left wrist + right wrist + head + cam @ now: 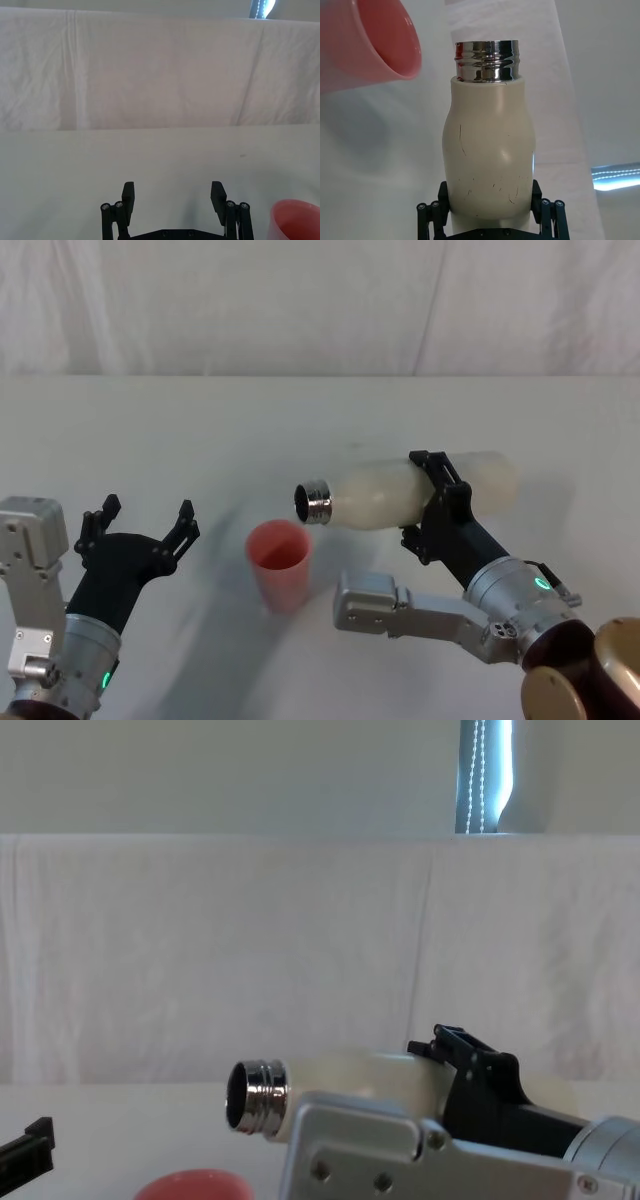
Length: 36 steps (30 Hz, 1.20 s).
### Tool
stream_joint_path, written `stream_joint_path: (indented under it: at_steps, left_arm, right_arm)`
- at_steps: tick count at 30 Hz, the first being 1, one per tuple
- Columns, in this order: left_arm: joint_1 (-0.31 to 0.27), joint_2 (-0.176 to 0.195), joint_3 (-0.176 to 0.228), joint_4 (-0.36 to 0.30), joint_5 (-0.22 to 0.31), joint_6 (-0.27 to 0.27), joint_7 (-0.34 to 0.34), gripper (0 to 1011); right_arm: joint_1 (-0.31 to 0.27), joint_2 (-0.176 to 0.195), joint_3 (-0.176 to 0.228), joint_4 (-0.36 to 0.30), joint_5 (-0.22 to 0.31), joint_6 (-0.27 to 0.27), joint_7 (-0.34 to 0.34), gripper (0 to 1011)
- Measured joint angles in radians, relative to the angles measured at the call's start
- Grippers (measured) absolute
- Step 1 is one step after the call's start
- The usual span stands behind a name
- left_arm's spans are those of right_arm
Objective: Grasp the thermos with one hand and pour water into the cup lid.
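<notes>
My right gripper (pixel 432 495) is shut on the cream-white thermos (pixel 400 492), holding it lying almost level above the table. Its chrome neck (pixel 313 501) points left and hangs just above and right of the pinkish-red cup lid (pixel 280 562). The cup lid stands upright on the table. In the right wrist view the thermos (pixel 490 150) sits between the fingers, with the cup lid (pixel 375 42) just left of its neck. The chest view shows the thermos neck (pixel 255 1096) above the cup lid rim (pixel 195 1186). My left gripper (pixel 142 523) rests open to the left of the cup lid.
A white cloth hangs as a backdrop (pixel 200 950) behind the table. Bare table stretches behind the cup lid and to the far left and right.
</notes>
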Motion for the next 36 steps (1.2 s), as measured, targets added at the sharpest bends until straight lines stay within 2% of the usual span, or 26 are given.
stream_joint_path:
  at_steps: [13,26,36]
  left_arm:
    - [0.000,0.000,0.000,0.000,0.000,0.000,0.000,1001]
    - [0.000,0.000,0.000,0.000,0.000,0.000,0.000,1001]
    - [0.000,0.000,0.000,0.000,0.000,0.000,0.000,1001]
  right_arm:
    - [0.003,-0.019,-0.012,0.010,-0.103,0.001,0.012,957]
    - [0.018,-0.029,-0.021,0.018,-0.167,0.017,0.024,957]
    - [0.026,-0.030,-0.025,0.022,-0.193,0.023,0.031,957]
